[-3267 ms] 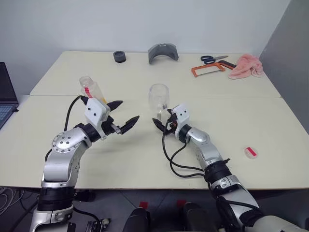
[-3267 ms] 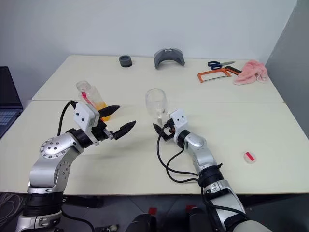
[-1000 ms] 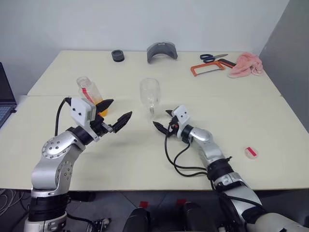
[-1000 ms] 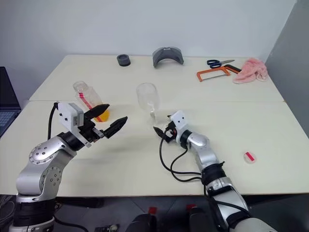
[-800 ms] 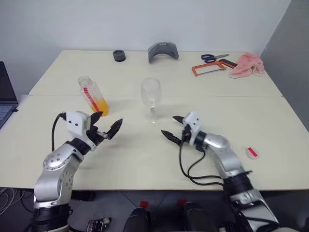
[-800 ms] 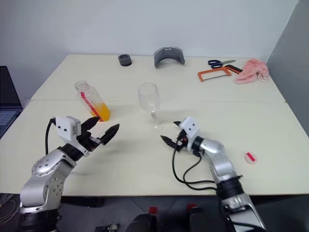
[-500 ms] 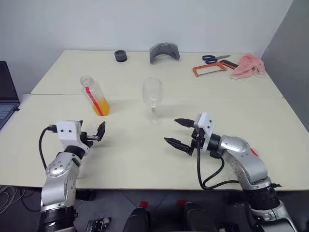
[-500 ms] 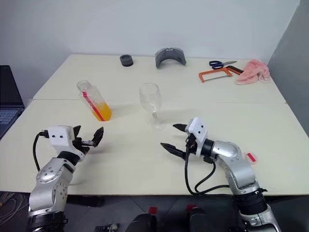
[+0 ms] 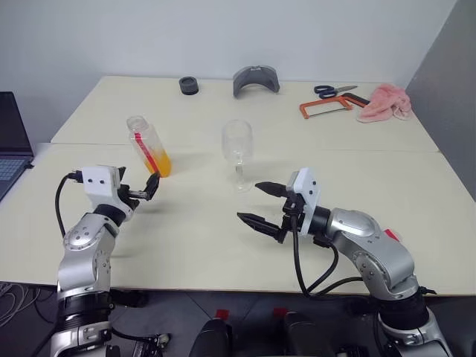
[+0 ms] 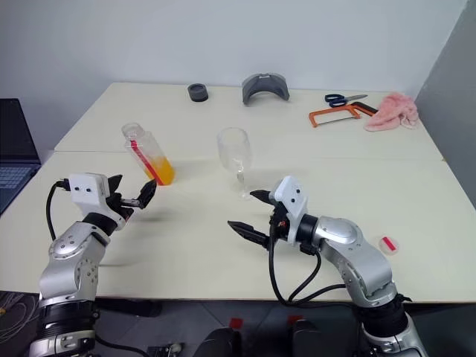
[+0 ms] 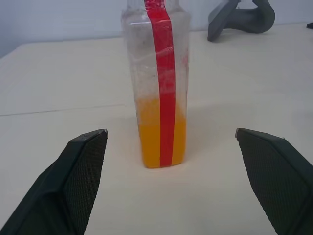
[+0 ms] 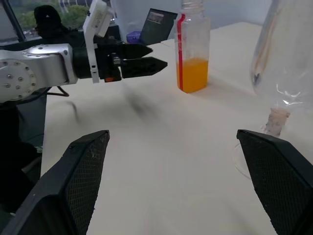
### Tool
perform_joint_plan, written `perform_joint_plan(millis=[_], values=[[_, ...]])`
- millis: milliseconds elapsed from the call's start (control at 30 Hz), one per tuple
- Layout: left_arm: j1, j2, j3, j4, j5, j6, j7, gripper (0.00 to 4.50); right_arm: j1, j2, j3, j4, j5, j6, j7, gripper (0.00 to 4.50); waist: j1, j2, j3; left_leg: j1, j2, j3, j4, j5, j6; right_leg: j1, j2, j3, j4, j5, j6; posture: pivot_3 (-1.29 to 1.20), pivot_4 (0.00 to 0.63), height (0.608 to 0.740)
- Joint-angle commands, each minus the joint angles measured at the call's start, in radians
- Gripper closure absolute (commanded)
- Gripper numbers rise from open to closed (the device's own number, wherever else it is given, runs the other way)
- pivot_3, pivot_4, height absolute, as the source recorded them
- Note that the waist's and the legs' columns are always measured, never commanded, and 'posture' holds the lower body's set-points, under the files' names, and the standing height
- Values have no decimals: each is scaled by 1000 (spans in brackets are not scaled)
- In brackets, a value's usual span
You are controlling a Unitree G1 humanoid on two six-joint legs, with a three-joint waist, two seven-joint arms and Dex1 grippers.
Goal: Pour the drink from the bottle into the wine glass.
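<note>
1. Left gripper [image 9: 146, 190] hangs level, fingers wide apart, lined up on the bottle [image 9: 149, 146], ready for a grab
2. Bottle stands uncapped, drink [image 11: 161, 132] low inside; wine glass [image 9: 237, 153] upright just beside
3. Right gripper [image 9: 266, 204], spread and empty, waits near the glass
4. Scissors [image 9: 335, 91], saw [image 9: 326, 107] and pink cloth [image 9: 385, 102] lie close together, nothing blocking

Table [image 9: 223, 245]: bottle [image 9: 149, 146], wine glass [image 9: 237, 151], scissors [image 9: 332, 91]
</note>
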Motion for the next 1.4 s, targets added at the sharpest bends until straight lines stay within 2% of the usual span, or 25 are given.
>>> perform_joint_plan(millis=[33, 567, 1100, 1200, 1400], values=[[-38, 32, 23, 26, -3, -39, -13, 0, -25, -1, -7, -44, 35, -13, 7, 51, 0, 0, 0, 0, 0, 0, 0, 0, 0, 0, 0, 0, 0, 0, 0, 0, 150, 740], [-194, 58, -17, 201, 35, -70, -37, 0, -74, -11, 21, -34, 28, -32, -4, 51, 0, 0, 0, 0, -1, 0, 0, 0, 0, 0, 0, 0, 0, 0, 0, 0, 150, 740], [-398, 49, -54, 519, 96, -190, -23, 0, -101, -15, 13, -13, 18, -41, -7, 51, 0, -1, 0, -1, -2, 0, 0, 0, 0, -1, 0, -1, 0, 0, 0, 0, 150, 740], [-434, 48, -58, 573, 98, -219, -36, 587, -103, -13, 16, -8, 14, -46, -7, 0, 0, -1, 0, -1, -2, 0, 0, 0, 0, -1, 0, -1, 0, 0, 0, 0, 150, 740], [-477, 53, -61, 648, 99, -255, -50, 2421, -105, -14, 19, -3, 7, -56, -7, 0, 0, -1, 0, -1, -2, 0, 0, 0, 0, -1, 0, -1, 0, 0, 0, 0, 150, 740]])
